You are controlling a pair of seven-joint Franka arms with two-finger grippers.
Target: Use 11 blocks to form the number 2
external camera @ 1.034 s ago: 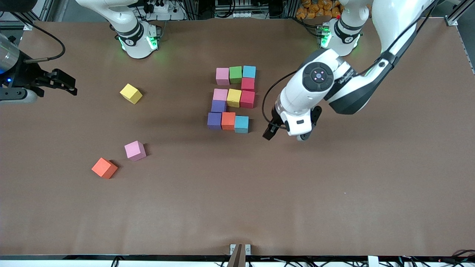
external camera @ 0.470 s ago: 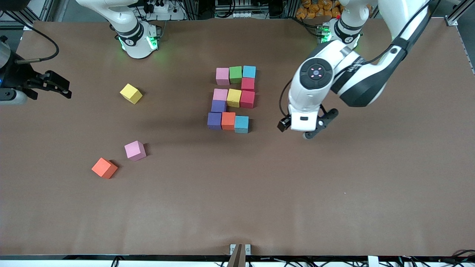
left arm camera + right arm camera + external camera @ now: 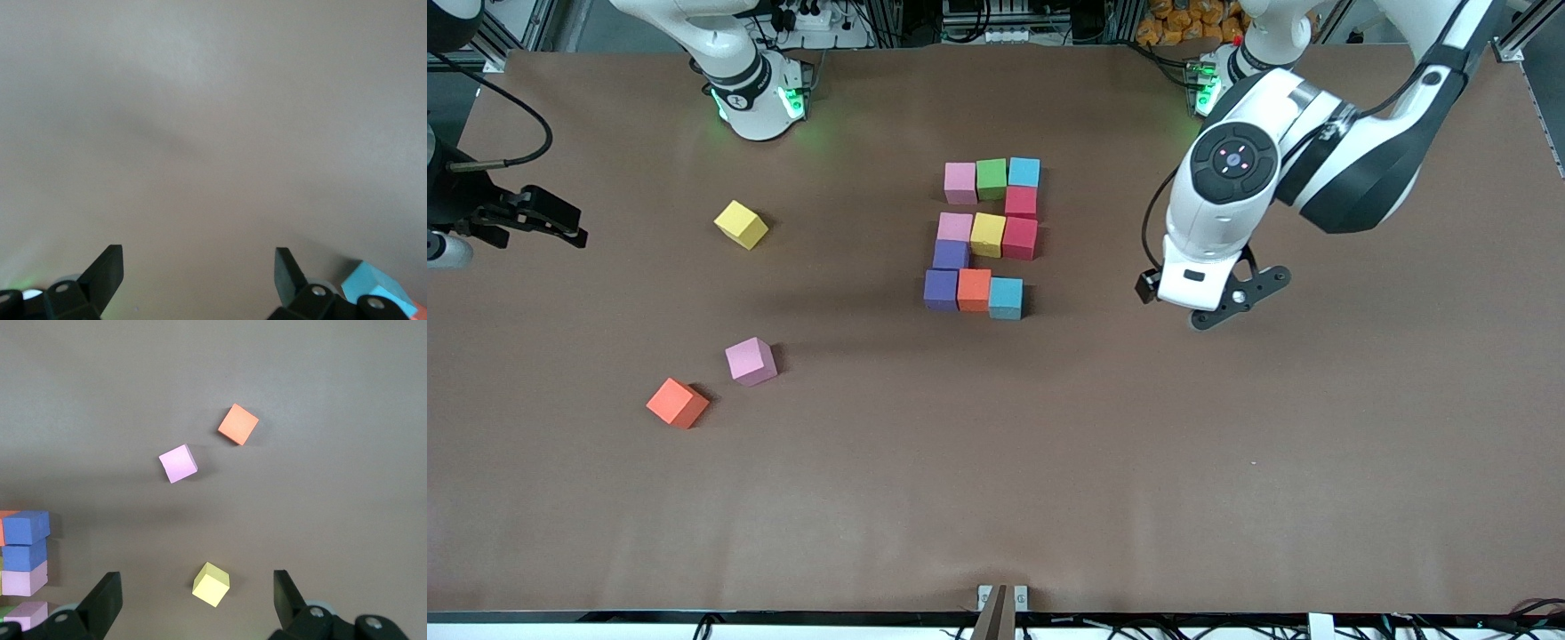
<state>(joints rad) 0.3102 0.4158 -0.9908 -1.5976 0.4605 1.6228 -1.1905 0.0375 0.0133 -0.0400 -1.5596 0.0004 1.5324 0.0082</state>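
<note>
The number 2 [image 3: 983, 236] of touching blocks lies mid-table; its corner nearest the front camera toward the left arm's end is a light blue block [image 3: 1006, 298] [image 3: 373, 288]. Three loose blocks lie toward the right arm's end: yellow [image 3: 741, 224] [image 3: 211, 584], pink [image 3: 751, 361] [image 3: 178, 463] and orange [image 3: 678, 403] [image 3: 238, 424]. My left gripper [image 3: 1209, 304] [image 3: 199, 267] hangs open and empty over bare table beside the number 2. My right gripper [image 3: 551, 222] [image 3: 197, 587] hangs open and empty over the table near the yellow block, well above it.
Both arm bases [image 3: 760, 98] [image 3: 1240, 84] stand along the table's edge farthest from the front camera. A small metal bracket [image 3: 1002, 597] sits at the edge nearest it. The brown table [image 3: 1049, 462] spreads wide around the blocks.
The left gripper has swung away from the light blue corner block toward the left arm's end of the table. The right gripper has drawn back toward the table's edge. No block moved.
</note>
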